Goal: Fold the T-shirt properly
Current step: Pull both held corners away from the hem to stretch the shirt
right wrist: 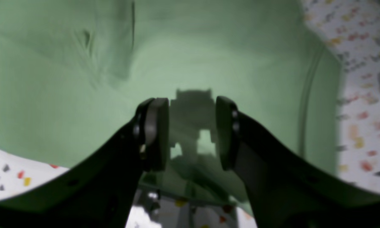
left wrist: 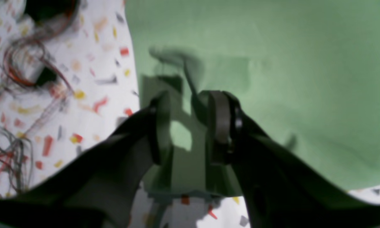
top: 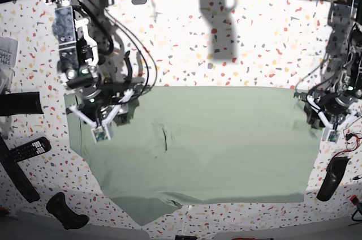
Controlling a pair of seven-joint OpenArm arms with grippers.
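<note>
We saw both claws parted, holding nothing: left claw (left wrist: 190,126), right claw (right wrist: 192,133). Shirt (top: 198,149) lay right under each. Best next: pinch edges together, lift evenly.

A white table top (top: 254,36) speckled with red, yellow and grey flecks was seen across the whole base view. Strong light was thrown on its far middle, where dark shadows (top: 218,22) were cast. Loose red and grey wires (left wrist: 15,63) were left at one edge.

T-shirt (top: 226,144) – plain sage green; table (top: 271,42) – white w/ multicolour flecks.
</note>
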